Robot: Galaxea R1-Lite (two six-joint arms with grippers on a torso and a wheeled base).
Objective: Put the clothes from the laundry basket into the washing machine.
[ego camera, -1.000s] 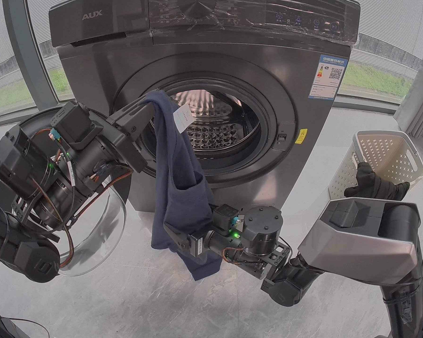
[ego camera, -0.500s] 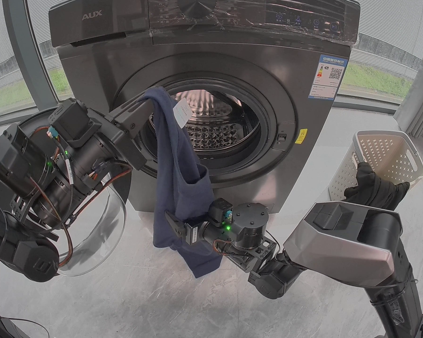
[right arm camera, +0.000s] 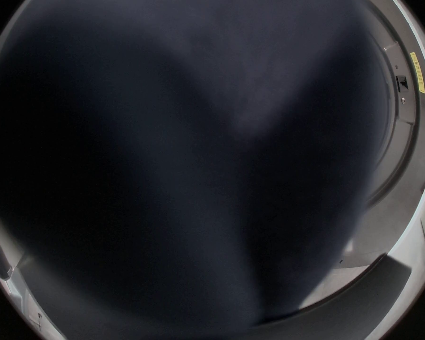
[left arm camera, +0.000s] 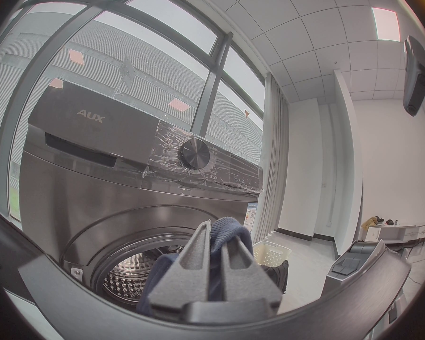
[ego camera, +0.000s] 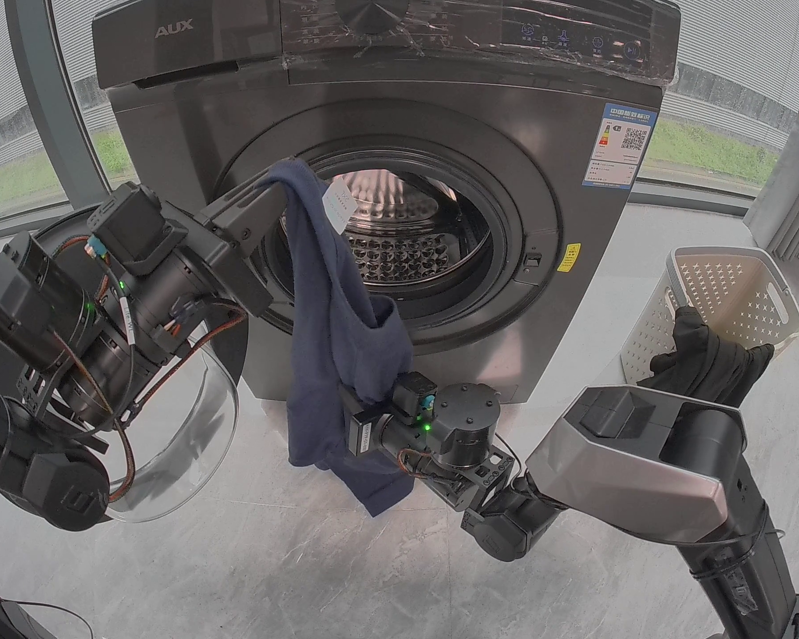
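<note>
One dark grey front-loading washing machine (ego camera: 541, 144), with one round clear-glass door (ego camera: 186, 437). One white perforated plastic laundry basket (ego camera: 737, 299). Two garments: one navy blue cloth garment (ego camera: 337, 339), one black cloth garment (ego camera: 710, 361).

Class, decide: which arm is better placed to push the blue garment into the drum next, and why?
Left, probably: the left pincer holds the blue garment by its top at the open drum; the right pincer sits lower, against the hanging cloth, below the opening.
</note>
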